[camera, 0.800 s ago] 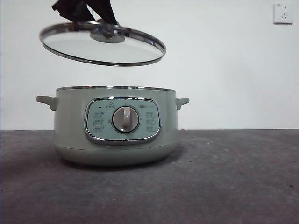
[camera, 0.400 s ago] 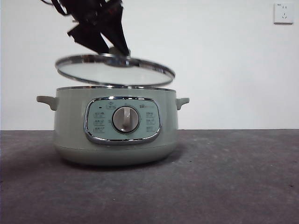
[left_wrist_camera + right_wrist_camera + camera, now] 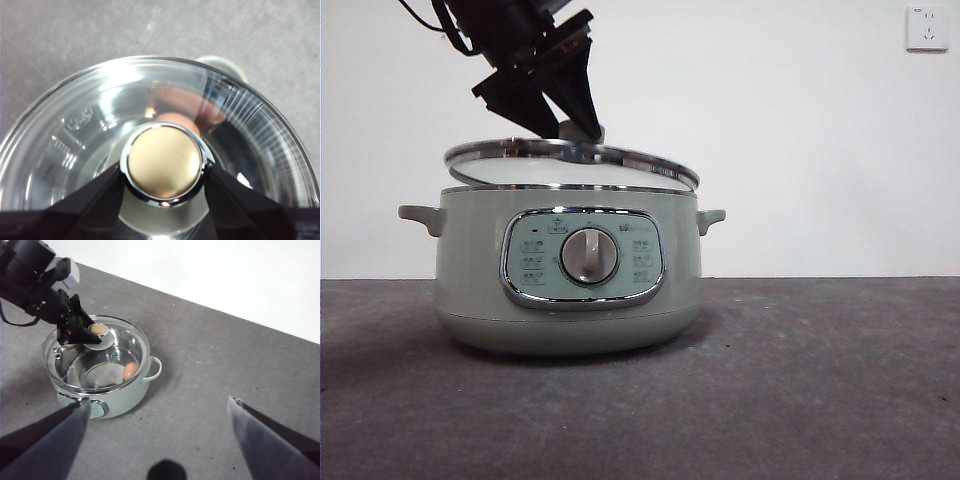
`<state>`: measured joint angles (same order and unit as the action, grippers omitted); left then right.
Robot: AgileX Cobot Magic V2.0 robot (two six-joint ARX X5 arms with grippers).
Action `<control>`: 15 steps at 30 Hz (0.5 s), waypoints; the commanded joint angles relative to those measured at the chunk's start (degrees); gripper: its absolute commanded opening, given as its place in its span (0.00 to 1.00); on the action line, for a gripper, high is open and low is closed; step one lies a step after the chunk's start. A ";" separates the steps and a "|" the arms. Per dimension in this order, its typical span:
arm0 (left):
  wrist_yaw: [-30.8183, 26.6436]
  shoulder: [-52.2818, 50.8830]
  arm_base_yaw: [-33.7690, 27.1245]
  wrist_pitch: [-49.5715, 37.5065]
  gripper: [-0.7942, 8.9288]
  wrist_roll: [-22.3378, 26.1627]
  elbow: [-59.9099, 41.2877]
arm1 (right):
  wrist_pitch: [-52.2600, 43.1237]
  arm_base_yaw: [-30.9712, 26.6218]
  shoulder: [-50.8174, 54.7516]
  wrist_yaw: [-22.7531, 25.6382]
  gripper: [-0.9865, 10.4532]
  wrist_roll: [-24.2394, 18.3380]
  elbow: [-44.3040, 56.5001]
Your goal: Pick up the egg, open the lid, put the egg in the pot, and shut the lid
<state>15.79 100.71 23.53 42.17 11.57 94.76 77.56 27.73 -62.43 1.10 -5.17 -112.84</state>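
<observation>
The sage-green pot (image 3: 570,300) stands in the middle of the front view with its dial panel facing the camera. The glass lid (image 3: 570,160) sits tilted just over the pot's rim, its right edge at the rim and its left edge a little higher. My left gripper (image 3: 570,125) comes down from the upper left, shut on the lid's knob (image 3: 164,164). Through the glass, the reddish-brown egg (image 3: 175,120) lies inside the pot (image 3: 145,385) near its wall (image 3: 130,371). My right gripper (image 3: 159,400) hangs high above the table, open and holding nothing.
The pot rests on a dark grey table (image 3: 820,380) in front of a white wall. A wall socket (image 3: 926,28) is at the upper right. Bare tabletop (image 3: 215,370) stretches to the pot's right.
My left gripper has lowered the lid from well above the pot, and shifted it right, until it is almost seated on the rim.
</observation>
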 commanded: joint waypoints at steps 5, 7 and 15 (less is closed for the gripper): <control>0.37 0.57 0.17 -0.31 0.08 0.22 0.46 | 1.40 0.04 0.09 0.52 0.50 -0.07 0.35; -0.87 0.66 0.17 0.02 0.08 0.31 0.46 | 1.40 0.04 0.11 0.55 0.50 -0.26 0.35; -0.87 0.70 0.15 1.11 0.08 0.68 0.44 | 1.42 0.04 0.11 0.55 0.50 -0.44 0.35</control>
<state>14.28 101.30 23.55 43.99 12.10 94.76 77.56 27.73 -62.43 1.52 -5.39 -112.81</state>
